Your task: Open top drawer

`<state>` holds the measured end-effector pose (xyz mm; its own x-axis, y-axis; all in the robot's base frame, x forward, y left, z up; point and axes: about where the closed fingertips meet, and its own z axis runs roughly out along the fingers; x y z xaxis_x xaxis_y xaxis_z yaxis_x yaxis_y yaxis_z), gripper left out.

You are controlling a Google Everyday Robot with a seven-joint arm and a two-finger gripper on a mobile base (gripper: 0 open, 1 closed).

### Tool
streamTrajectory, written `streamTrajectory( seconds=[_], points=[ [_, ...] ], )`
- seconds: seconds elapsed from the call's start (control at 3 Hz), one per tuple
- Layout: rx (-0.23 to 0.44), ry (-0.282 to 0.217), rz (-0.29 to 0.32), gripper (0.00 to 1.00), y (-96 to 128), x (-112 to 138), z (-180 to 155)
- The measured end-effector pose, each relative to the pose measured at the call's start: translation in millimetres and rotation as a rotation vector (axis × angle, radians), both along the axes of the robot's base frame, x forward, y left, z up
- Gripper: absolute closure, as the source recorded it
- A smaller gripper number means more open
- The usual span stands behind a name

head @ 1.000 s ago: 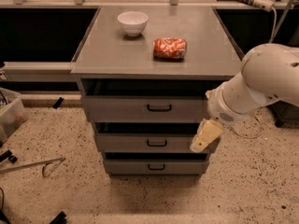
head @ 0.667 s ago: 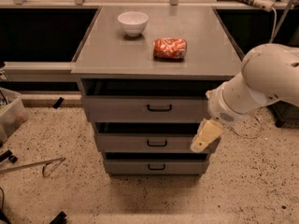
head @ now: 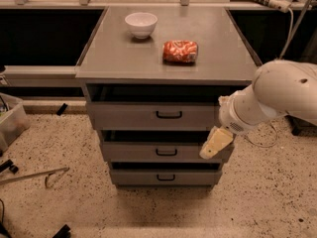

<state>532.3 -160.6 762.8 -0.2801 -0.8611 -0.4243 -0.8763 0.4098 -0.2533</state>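
Note:
The top drawer (head: pixel 129 116) is a wide grey metal drawer just under the cabinet top, with a small black loop handle (head: pixel 169 115) at its centre. Its front stands a little forward of the cabinet, with a dark gap above it. Two more grey drawers (head: pixel 163 152) with like handles sit below it. My gripper (head: pixel 214 144) hangs at the end of the white arm (head: pixel 277 95) in front of the cabinet's right edge, level with the middle drawer. It is to the right of and below the top drawer's handle and not touching it.
A white bowl (head: pixel 141 24) and a red drink can (head: pixel 180 51) sit on the cabinet top (head: pixel 119 58). A clear bin (head: pixel 10 120) stands at the left. A metal rod (head: pixel 29 176) and small black bits lie on the speckled floor. A cable hangs at the right.

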Motion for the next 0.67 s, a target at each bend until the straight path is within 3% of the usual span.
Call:
streamTrajectory(
  seconds=[0.33,0.67],
  points=[
    [0.059,-0.062,0.006,0.0,4.4,28.9,-17.1],
    [0.122,-0.056,0.072,0.0,21.2,54.3,-54.8]
  ],
)
